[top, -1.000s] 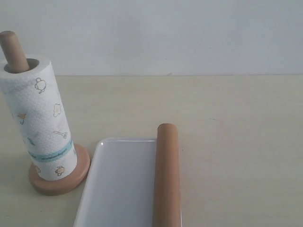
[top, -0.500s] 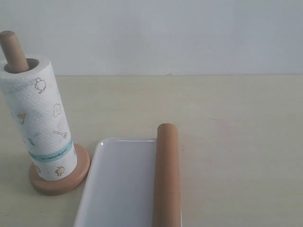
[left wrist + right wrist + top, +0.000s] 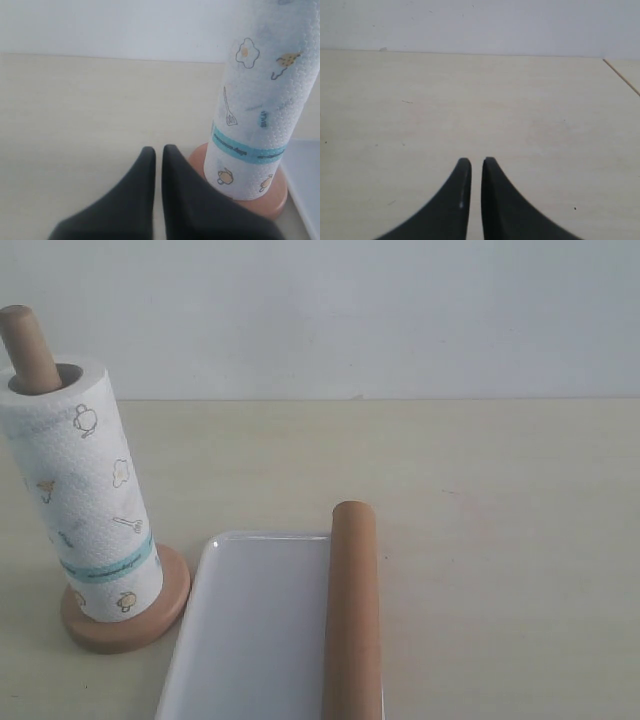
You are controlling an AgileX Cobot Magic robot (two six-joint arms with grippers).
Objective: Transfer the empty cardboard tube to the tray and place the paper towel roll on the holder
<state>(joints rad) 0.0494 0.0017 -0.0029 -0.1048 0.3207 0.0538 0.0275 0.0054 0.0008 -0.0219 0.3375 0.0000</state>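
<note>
The paper towel roll (image 3: pixel 90 500) stands upright on the wooden holder (image 3: pixel 160 615), whose dowel (image 3: pixel 25 345) pokes out of the roll's core. The empty cardboard tube (image 3: pixel 353 610) lies along the right side of the white tray (image 3: pixel 250 630). Neither gripper shows in the exterior view. In the left wrist view my left gripper (image 3: pixel 158 150) is shut and empty, just beside the holder's base (image 3: pixel 277 200) and the roll (image 3: pixel 260 100). My right gripper (image 3: pixel 476 161) is shut with nothing in it, over bare table.
The pale wooden table (image 3: pixel 480 480) runs back to a white wall (image 3: pixel 350 310). A table seam or edge (image 3: pixel 622 77) shows in the right wrist view.
</note>
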